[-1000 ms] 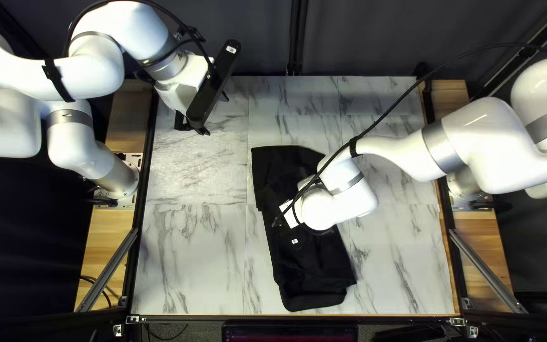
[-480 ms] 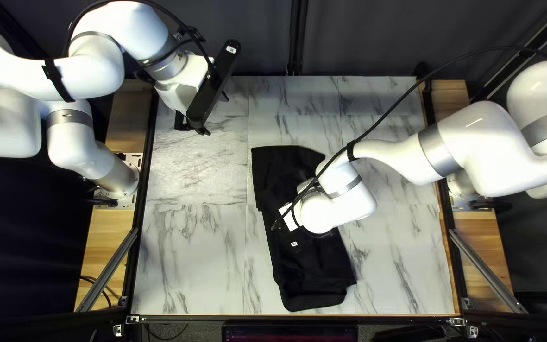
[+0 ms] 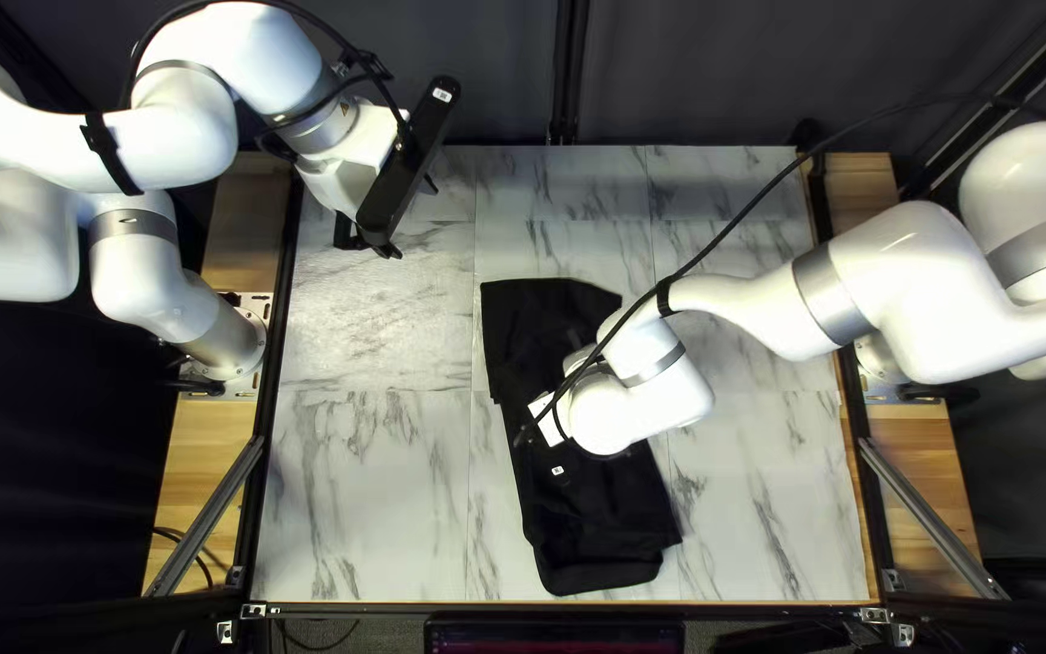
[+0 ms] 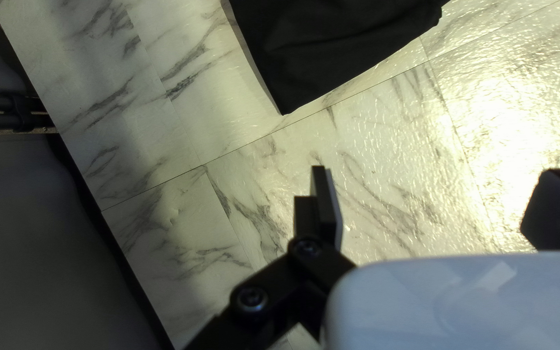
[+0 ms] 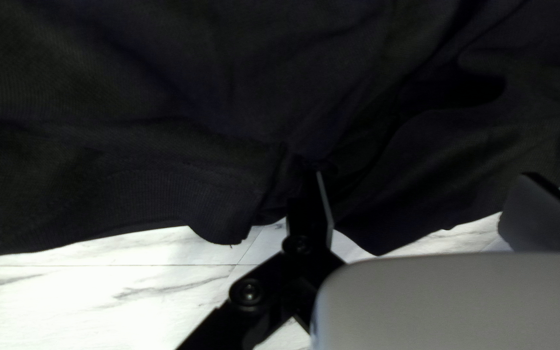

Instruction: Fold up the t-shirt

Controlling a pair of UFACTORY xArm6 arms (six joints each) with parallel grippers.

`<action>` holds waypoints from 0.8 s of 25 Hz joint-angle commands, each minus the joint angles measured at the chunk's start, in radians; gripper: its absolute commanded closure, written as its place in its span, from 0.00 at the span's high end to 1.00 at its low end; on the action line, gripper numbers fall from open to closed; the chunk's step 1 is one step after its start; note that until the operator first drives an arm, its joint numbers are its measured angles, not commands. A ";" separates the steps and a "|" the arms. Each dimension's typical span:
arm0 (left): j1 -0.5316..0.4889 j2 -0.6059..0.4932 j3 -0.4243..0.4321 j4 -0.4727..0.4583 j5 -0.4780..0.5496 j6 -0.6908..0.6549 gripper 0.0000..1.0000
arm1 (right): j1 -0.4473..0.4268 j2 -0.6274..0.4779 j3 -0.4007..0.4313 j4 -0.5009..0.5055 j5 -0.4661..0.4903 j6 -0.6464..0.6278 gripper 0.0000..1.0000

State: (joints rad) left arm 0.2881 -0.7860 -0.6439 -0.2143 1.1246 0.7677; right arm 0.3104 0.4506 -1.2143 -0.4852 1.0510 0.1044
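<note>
No readable text. Small white label [image 3: 441, 95] on the black bar [image 3: 411, 158] at the left arm's [image 3: 160, 145] end, another label [image 3: 557, 470] at the right arm's [image 3: 911, 291] end; dark marks on both, too small to read.

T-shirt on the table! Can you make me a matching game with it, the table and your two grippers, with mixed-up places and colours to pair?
Column one:
1. t-shirt
2. table
3. left gripper
4. right gripper

Column two:
A. open, down at the black cloth
B. pale with grey streaks
C. black, lying under an arm
D. open, away from the black cloth

Right pairs: 1-C, 2-B, 3-D, 4-A
</note>
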 commanded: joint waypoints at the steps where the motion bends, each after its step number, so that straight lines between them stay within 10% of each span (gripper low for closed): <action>1: 0.000 0.000 0.000 0.000 0.000 0.000 1.00 | 0.001 -0.003 0.003 -0.002 0.001 0.002 0.01; 20: 0.000 0.000 0.000 0.000 0.000 0.000 1.00 | 0.046 -0.057 -0.016 -0.011 0.097 0.019 0.00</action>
State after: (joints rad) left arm 0.2881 -0.7860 -0.6439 -0.2143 1.1246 0.7677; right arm 0.3493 0.3978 -1.2240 -0.4938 1.1336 0.1202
